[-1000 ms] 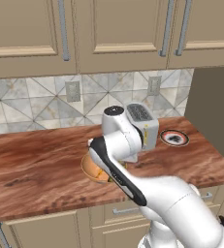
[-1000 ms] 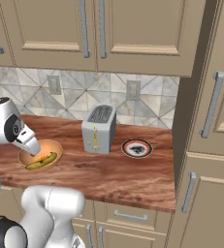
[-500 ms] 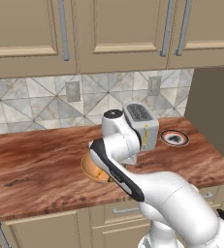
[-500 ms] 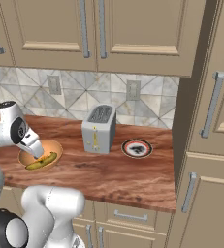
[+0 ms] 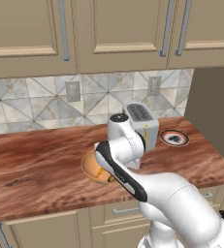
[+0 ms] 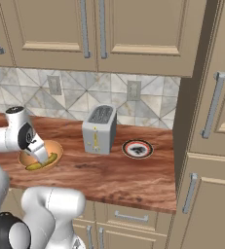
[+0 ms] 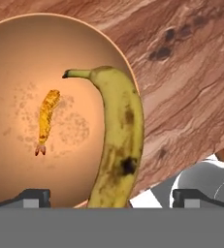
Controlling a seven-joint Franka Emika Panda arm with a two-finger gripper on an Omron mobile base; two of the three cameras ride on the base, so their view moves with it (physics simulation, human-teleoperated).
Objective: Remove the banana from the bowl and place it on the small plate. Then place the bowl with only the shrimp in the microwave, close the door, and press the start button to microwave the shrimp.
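The orange-tan bowl [image 7: 36, 58] sits on the wooden counter, also seen as the bowl [image 5: 90, 167] and the bowl [image 6: 55, 147]. Inside it lies a tiny orange shrimp [image 7: 46, 118]. A yellow banana [image 7: 119, 140] with dark spots leans along the bowl's right rim; in the right base view the banana [image 6: 34, 166] lies at the bowl's front. My gripper [image 7: 116, 196] is open just above the bowl, its fingertips [image 7: 36, 196] far apart on either side of the banana's near end. The gripper [image 6: 40, 155] hangs low over the bowl. The small plate [image 6: 137, 149], also the plate [image 5: 174, 138], lies right of the toaster.
A silver toaster [image 6: 99, 129], also the toaster [image 5: 142, 125], stands between bowl and plate. A tall beige cabinet [image 6: 211, 126] closes the counter's right end. Wall cabinets hang above a tiled backsplash [image 5: 45, 99]. Bare counter [image 5: 31, 160] stretches left of the bowl.
The hand has come down and a little to the right, closer to the banana in the bowl. Bowl, toaster and plate have not moved.
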